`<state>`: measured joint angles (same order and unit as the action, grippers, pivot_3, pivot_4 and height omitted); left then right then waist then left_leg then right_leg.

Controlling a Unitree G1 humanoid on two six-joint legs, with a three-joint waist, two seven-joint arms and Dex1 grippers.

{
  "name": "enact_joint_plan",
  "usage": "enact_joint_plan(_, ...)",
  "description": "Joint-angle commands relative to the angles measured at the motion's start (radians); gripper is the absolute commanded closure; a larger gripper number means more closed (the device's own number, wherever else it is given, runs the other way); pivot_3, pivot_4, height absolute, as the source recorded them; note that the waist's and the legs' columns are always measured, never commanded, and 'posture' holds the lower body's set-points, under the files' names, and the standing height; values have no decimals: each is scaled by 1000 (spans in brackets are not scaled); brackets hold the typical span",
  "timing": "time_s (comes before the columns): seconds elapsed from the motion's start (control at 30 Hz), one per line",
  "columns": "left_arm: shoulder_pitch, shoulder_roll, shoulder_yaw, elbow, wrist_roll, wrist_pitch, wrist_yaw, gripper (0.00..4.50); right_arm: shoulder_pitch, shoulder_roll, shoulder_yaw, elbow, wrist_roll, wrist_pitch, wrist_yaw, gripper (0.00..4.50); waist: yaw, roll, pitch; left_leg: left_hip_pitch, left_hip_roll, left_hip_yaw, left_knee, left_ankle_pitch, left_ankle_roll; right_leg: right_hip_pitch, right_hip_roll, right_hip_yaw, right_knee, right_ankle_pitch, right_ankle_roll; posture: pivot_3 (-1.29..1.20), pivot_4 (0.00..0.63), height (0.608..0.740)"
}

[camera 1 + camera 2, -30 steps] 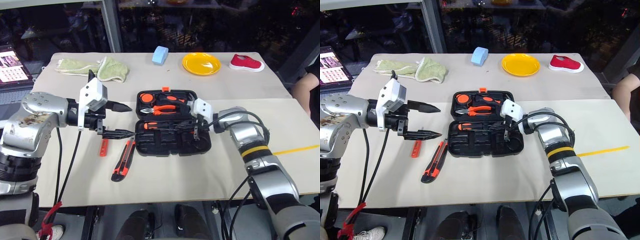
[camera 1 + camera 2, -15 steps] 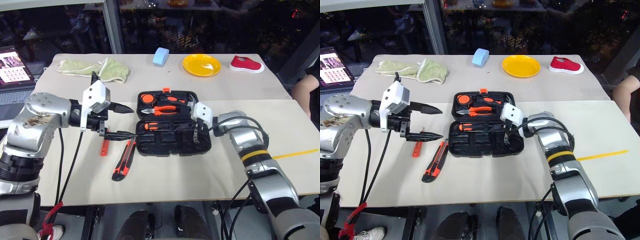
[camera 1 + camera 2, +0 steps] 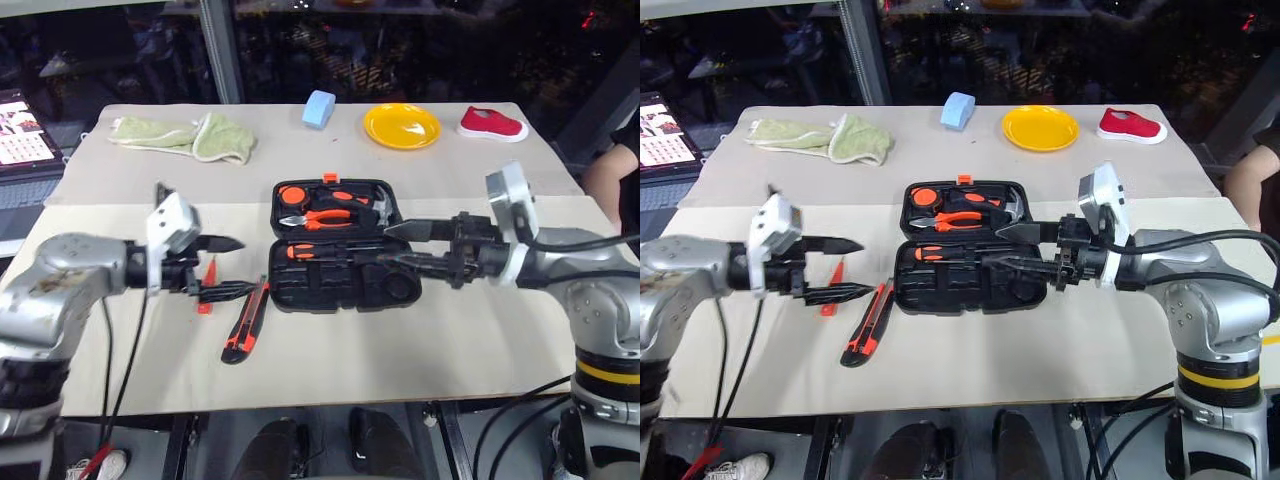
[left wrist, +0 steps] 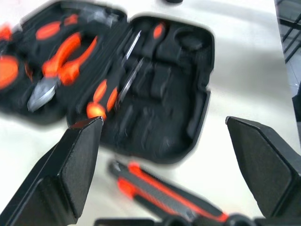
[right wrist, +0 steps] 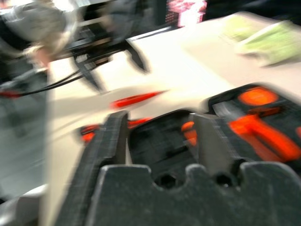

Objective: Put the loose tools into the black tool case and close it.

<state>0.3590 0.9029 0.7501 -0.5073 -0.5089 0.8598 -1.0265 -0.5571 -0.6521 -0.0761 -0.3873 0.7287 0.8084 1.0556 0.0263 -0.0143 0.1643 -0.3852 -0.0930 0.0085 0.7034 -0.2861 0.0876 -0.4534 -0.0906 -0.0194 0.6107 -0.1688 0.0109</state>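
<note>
- Tabletop point(image 3: 420, 340) is spreading pale and matte under everything, its covering lying in two sheets with a seam running across the middle; dark glass and a metal post are standing behind it.
- At the far edge a green towel point(image 3: 185, 135) is lying crumpled, with a light blue block point(image 3: 319, 108), a round yellow plate point(image 3: 402, 126) and a red shoe point(image 3: 492, 124) sitting in a row to the right of it.
- The black tool case point(image 3: 340, 245) is lying open and flat at the centre, a rounded moulded clamshell with shaped recesses inside.
- Its far half is holding orange-handled pliers point(image 3: 325, 217); its near half is holding a black-and-orange screwdriver point(image 3: 315, 251).
- The utility knife point(image 3: 246, 320), long and orange-and-black, is lying on the tabletop just left of the case.
- The slim orange tester screwdriver point(image 3: 207, 290) is lying further left, beneath the left gripper.
- The left gripper point(image 3: 232, 268) is hovering left of the case, its fingers point(image 4: 77, 165) spread wide and holding nothing.
- The right gripper point(image 3: 400, 244) is reaching in level from the right above the case's right side, its fingers point(image 3: 1015, 232) standing wide apart and empty.
- A person's arm is showing at the far right edge of the head views.
</note>
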Motion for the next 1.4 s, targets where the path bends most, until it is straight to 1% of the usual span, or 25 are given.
enact_joint_plan(0.03,-116,45,-66,-32,-36,100,97,0,21,0,-17,-31,7,-34,-34,65,8,-1,-1,0,0,0,0,0,0,0,0,0,0,0,0,0,150,732)
enact_joint_plan(0.17,-281,96,-193,-35,-97,241,156,0,42,0,-23,-59,17,-35,-74,65,10,-1,-1,0,0,-1,0,0,-1,-1,1,-1,1,0,0,0,150,732)
enact_joint_plan(0.23,-460,91,-289,-6,-137,427,237,0,69,3,-34,-87,25,-32,-105,65,6,-1,-1,0,0,-1,-1,0,-1,-2,1,0,1,0,0,0,150,732)
enact_joint_plan(0.3,-606,106,-388,11,-164,576,273,0,106,11,-42,-123,32,-31,-138,65,7,-3,0,0,-1,-2,-2,1,-1,-2,1,-1,1,0,0,0,150,732)
enact_joint_plan(0.37,-743,101,-466,54,-177,703,312,0,146,22,-44,-161,36,-32,-169,65,3,-3,0,-1,-1,-2,-2,1,-2,-1,3,-2,3,0,0,0,150,732)
enact_joint_plan(0.4,-788,103,-496,78,-185,738,332,0,160,27,-43,-174,38,-32,-180,65,-2,-3,-1,-1,-2,-2,-2,1,-2,-2,3,-2,3,0,0,0,150,732)
enact_joint_plan(0.5,-926,116,-623,231,-210,755,434,0,210,45,-37,-223,43,-38,-226,65,-14,-4,-1,-2,-2,-1,-4,2,-3,-2,4,-4,4,0,0,0,150,732)
enact_joint_plan(0.57,-1008,105,-693,317,-210,755,502,0,233,57,-36,-246,45,-45,-252,65,-22,-4,0,-1,-2,-1,-6,3,-5,-2,4,-3,3,0,0,0,150,732)
enact_joint_plan(0.63,-1084,101,-766,394,-216,755,548,0,247,67,-36,-260,47,-50,-276,65,-23,-4,0,0,-2,-1,-7,4,-7,-2,4,-3,4,0,-1,0,150,732)
enact_joint_plan(0.73,-1214,75,-896,524,-265,755,610,0,274,79,-37,-273,42,-64,-304,65,-19,-5,0,0,-2,-2,-8,6,-10,-2,4,-1,4,0,-1,0,150,732)
enact_joint_plan(0.87,-1292,72,-1003,608,-353,755,658,0,281,90,-23,-278,34,-78,-337,65,-17,-5,0,0,-2,-3,-7,6,-10,-2,5,3,4,0,-1,0,150,732)
enact_joint_plan(1.03,-1324,79,-1113,675,-464,755,732,0,292,98,-13,-291,41,-89,-357,65,-22,-5,0,0,-2,-3,-8,6,-10,-4,5,3,6,0,-1,0,150,732)
enact_joint_plan(1.17,-1351,39,-1158,758,-493,755,782,0,274,105,-10,-283,40,-99,-377,65,-20,-5,0,0,-2,-3,-7,6,-10,-3,5,4,6,0,-2,0,150,732)
enact_joint_plan(1.4,-1365,9,-1189,803,-512,755,820,0,286,106,-8,-297,49,-100,-401,65,-15,-5,0,2,-2,-2,-7,6,-10,-2,5,4,8,0,-2,0,150,732)
